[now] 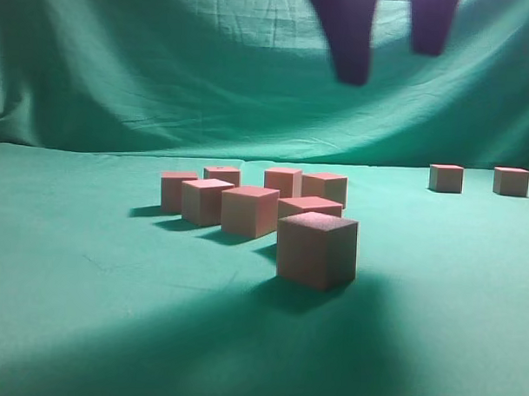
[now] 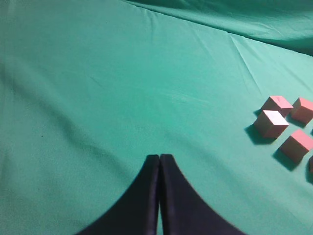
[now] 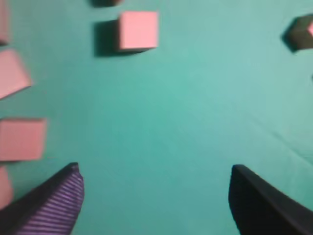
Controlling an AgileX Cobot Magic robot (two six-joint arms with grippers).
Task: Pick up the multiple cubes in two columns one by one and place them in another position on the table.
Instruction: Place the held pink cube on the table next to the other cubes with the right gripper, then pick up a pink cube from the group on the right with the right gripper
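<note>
Ten cubes (image 1: 317,249) show in the exterior view: eight bunched in two rough columns at the centre of the table (image 1: 78,304), and two more (image 1: 446,177) set apart at about three o'clock, side by side but not touching. The nearest cube of the cluster stands at its five o'clock corner, sharp and large; a flatter-looking one just behind it is half hidden by it, so its full shape is hard to read.

The right gripper (image 1: 390,37) hangs high at twelve o'clock over the cluster, blurred and cut off by the top edge. Its two purple fingers (image 1: 350,40) stand wide apart with nothing between them. In the right wrist view the same fingers (image 3: 51,205) frame bare green cloth; one cube sits at eleven o'clock, several are clipped by the left edge at nine o'clock, and a dark, unclear shape lies at two o'clock.

The left gripper (image 2: 159,164) has its dark fingers pressed together, holding nothing, over open cloth. Four cubes lie at three o'clock in that view, with a fifth barely showing at the right edge.
</note>
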